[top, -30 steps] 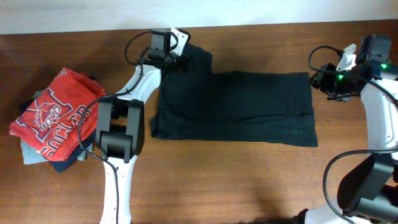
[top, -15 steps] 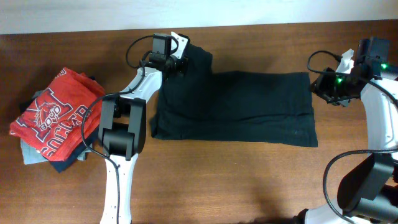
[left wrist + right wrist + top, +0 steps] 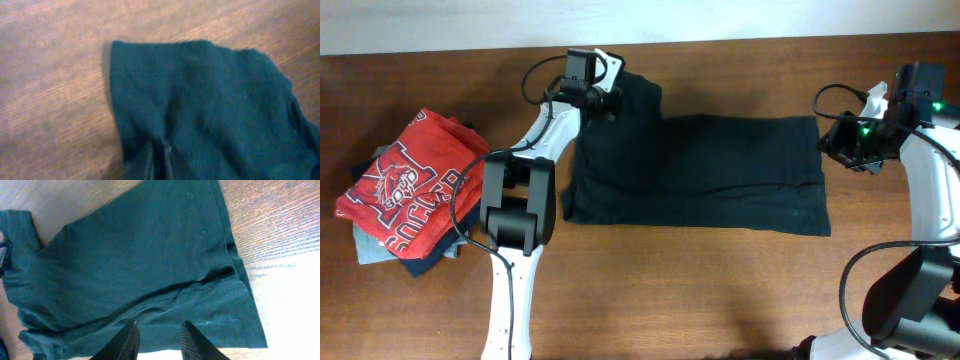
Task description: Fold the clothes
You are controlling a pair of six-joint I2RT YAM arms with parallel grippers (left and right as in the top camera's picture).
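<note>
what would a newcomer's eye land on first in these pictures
The plain navy-black soft fabric garment spread flat on the brown wooden table strikes first, its far left corner pinched in the left gripper. The right gripper hangs open over its opposite edge, and a crumpled red shirt with white lettering lies at the table's left end.

Brown wood table (image 3: 700, 290) with grain running left to right fills almost all of the overhead view. A plain white strip (image 3: 440, 25) runs along its far edge; wall or floor, can't tell. Lighting is even from above. In the right wrist view a bright glare (image 3: 292, 305) washes out part of the tabletop. In the left wrist view the wood looks blurry and reddish.
</note>
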